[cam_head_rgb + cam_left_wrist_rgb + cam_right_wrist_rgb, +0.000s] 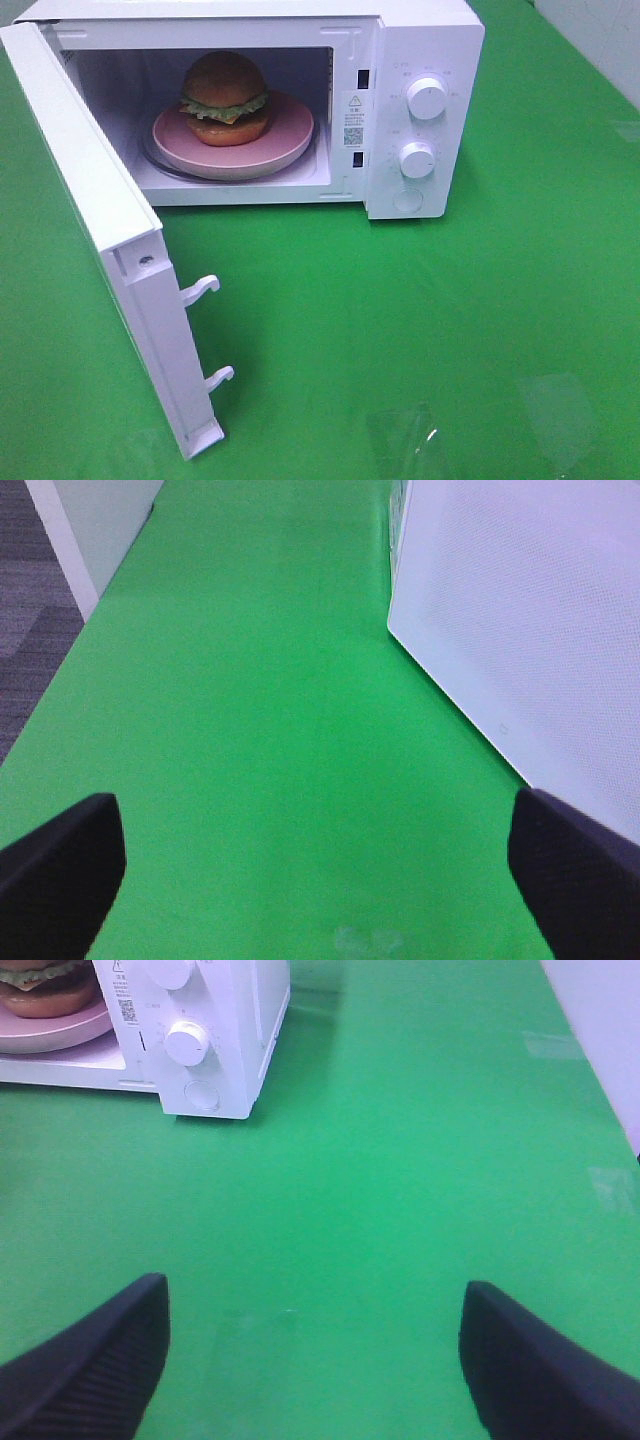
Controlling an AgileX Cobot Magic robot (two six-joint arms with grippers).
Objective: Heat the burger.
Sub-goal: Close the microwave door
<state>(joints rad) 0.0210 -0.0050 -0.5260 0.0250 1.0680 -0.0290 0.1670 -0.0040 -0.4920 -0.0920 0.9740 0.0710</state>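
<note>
Left hand (318, 880) and right hand (315, 1360) gape wide, empty. Burger (224, 98) sits inside the microwave (445, 60), so shutting its open door (90, 220) likely comes next; the dial (427, 98) setting looks unreadable.

Left pincer (318, 880) and right pincer (315, 1360), each with dark jaws wide apart.
</note>
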